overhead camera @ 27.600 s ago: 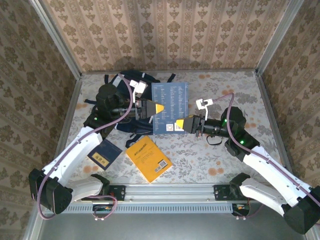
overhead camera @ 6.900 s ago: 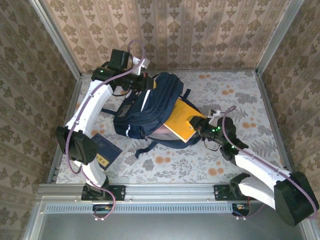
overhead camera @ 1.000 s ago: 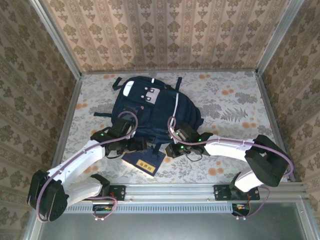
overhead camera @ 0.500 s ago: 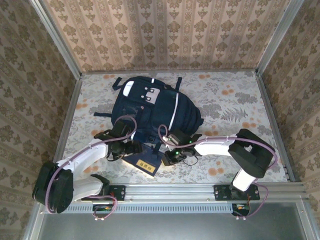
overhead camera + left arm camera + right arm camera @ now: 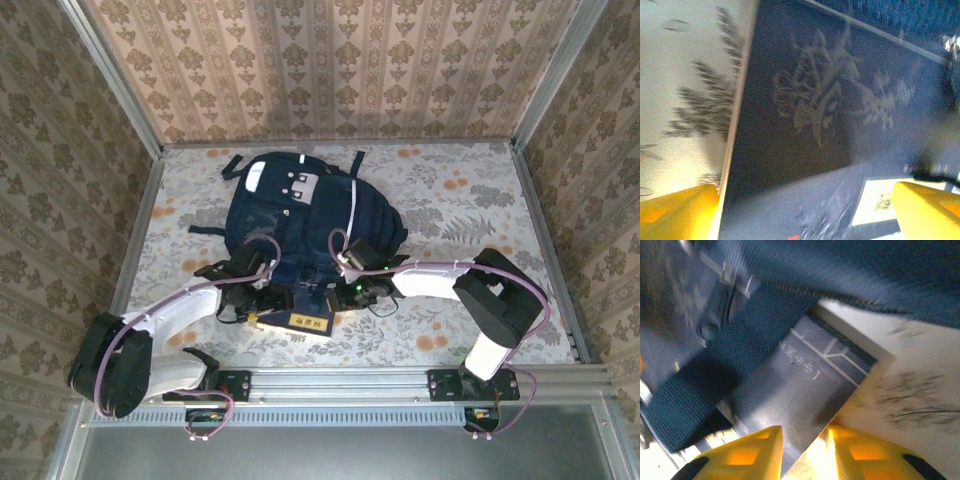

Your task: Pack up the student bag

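Navy book (image 5: 308,318) lay against student bag (image 5: 310,215), unpacked | left gripper (image 5: 802,207) wide astride it, probably to lift; right gripper (image 5: 802,455) narrow at its edge, grip unclear

A flat dark blue book (image 5: 305,312) lies on the flowery table cloth (image 5: 460,200), near the front. It has a pale yellow label (image 5: 314,322) and a faint leafy drawing. Brown patterned walls (image 5: 330,70) stand around. A metal rail (image 5: 340,383) runs along the front.
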Robot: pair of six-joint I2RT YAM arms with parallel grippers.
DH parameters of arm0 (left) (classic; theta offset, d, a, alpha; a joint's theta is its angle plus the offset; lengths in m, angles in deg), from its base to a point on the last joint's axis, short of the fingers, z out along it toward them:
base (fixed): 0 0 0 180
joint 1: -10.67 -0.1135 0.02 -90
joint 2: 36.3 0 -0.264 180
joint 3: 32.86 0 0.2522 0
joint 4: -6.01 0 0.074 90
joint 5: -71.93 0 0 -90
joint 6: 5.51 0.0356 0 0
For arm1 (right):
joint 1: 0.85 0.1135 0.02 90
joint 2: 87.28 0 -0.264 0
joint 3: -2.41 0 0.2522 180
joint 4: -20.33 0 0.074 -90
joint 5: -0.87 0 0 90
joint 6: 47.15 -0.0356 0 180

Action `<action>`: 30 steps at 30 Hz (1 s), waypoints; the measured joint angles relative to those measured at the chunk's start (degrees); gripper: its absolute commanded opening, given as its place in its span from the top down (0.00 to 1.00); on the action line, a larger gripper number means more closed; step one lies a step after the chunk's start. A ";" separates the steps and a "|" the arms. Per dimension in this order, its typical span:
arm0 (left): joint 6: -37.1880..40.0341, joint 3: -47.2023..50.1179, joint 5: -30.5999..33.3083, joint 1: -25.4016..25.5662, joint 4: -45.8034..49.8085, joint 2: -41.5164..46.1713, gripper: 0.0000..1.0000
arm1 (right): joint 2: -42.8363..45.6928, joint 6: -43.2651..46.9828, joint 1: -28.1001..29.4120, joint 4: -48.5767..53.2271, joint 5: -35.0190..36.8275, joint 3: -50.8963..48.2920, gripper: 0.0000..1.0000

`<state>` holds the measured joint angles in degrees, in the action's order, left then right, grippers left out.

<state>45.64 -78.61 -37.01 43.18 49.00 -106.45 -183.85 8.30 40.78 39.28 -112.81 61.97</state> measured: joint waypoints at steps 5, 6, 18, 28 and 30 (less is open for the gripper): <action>-0.17 -3.04 -1.18 4.48 -1.09 -5.31 0.10 | 3.02 -5.03 -5.46 -6.80 -1.99 -5.90 0.62; -0.17 -4.44 -0.94 5.51 -0.59 -7.10 0.11 | 3.82 -6.05 -5.97 -7.54 -2.34 -7.08 0.61; 0.24 -12.22 0.39 11.50 3.15 -15.30 0.12 | 17.31 -10.73 -9.29 -4.63 -2.47 -15.21 0.58; 1.75 -14.32 -4.22 14.14 -0.17 -18.14 0.12 | 12.66 -13.66 -9.53 -8.22 -10.43 -16.37 0.60; 2.05 -14.36 -4.20 14.32 -0.11 -18.25 0.12 | 12.81 -13.62 -9.49 -8.15 -10.34 -16.37 0.60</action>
<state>47.69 -92.97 -41.20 57.50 48.89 -124.70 -171.05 -5.32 31.29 31.13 -123.15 45.60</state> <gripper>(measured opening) 0.878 0.398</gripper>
